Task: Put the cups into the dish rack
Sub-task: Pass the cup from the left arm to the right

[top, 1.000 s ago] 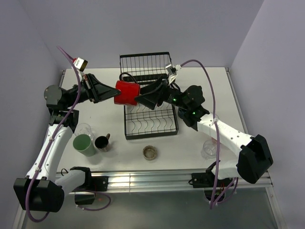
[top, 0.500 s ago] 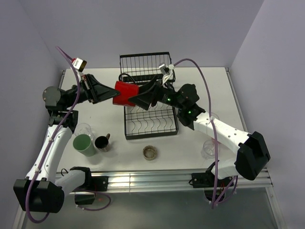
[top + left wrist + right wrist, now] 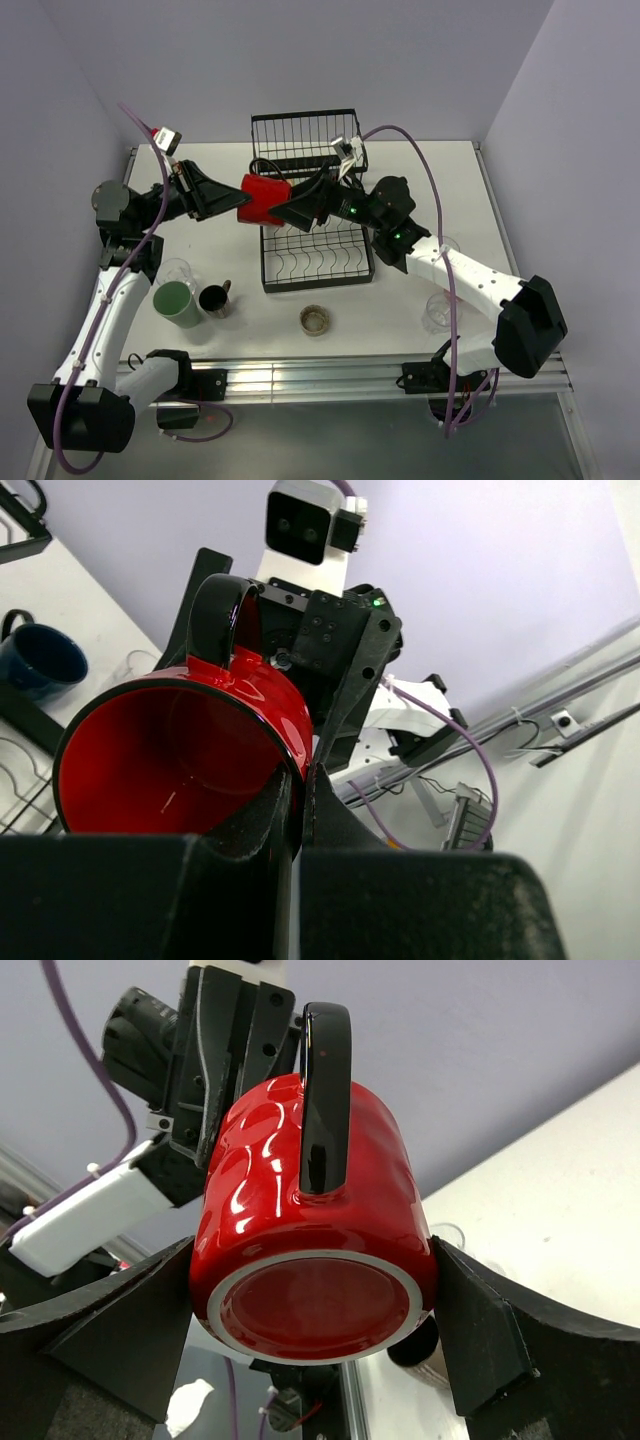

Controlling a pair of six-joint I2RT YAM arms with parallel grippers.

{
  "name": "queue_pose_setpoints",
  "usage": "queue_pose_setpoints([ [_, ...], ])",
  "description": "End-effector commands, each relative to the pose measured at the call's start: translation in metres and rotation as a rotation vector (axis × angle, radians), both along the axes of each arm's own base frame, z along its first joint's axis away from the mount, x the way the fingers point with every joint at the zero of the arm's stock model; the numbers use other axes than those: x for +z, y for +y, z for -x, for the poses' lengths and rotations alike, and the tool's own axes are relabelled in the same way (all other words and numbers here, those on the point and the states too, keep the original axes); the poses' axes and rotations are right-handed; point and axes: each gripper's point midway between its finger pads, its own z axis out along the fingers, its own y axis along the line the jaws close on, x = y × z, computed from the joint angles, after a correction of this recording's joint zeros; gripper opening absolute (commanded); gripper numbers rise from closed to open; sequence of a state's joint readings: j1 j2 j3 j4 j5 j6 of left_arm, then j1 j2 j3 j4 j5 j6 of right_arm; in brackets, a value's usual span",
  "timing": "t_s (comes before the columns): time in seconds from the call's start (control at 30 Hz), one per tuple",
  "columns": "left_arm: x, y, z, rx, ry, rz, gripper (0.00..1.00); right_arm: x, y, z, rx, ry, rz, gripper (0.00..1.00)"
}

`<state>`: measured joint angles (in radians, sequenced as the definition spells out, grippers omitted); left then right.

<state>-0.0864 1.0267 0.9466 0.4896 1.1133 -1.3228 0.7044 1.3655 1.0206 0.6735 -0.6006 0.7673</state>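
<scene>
Red mug [image 3: 262,197] sits rim-pinched in the left jaws; right jaws, wide, have moved in to flank it, dish rack [image 3: 318,284] beneath them.

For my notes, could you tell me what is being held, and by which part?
The left gripper pinches the red mug by its rim; the right gripper straddles its base, grip unclear.

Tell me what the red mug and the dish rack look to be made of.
The red mug is probably glazed ceramic: glossy red with sharp highlights, a pale, unglazed-looking ring round its base and a shiny black handle. The dish rack is thin black wire, likely coated metal, though the look alone leaves the coating open.
</scene>
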Motion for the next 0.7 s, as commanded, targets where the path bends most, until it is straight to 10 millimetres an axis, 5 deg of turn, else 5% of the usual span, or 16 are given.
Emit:
queue_pose_setpoints([
  [0.0, -0.006, 0.000, -0.010, 0.079, -0.054, -0.051, 0.04, 0.049, -0.005, 0.038, 0.066, -0.083, -0.107, 0.07],
  [0.03, -0.006, 0.001, -0.011, 0.087, -0.054, -0.054, 0.08, 0.049, -0.006, 0.036, 0.047, -0.077, -0.104, 0.00],
  [0.43, -0.025, 0.006, -0.027, 0.176, -0.034, -0.114, 0.39, 0.038, -0.023, 0.019, -0.109, -0.015, -0.030, 0.00],
  [0.67, -0.033, 0.009, -0.035, 0.225, -0.022, -0.148, 0.45, 0.026, -0.034, 0.011, -0.178, 0.034, 0.014, 0.00],
])
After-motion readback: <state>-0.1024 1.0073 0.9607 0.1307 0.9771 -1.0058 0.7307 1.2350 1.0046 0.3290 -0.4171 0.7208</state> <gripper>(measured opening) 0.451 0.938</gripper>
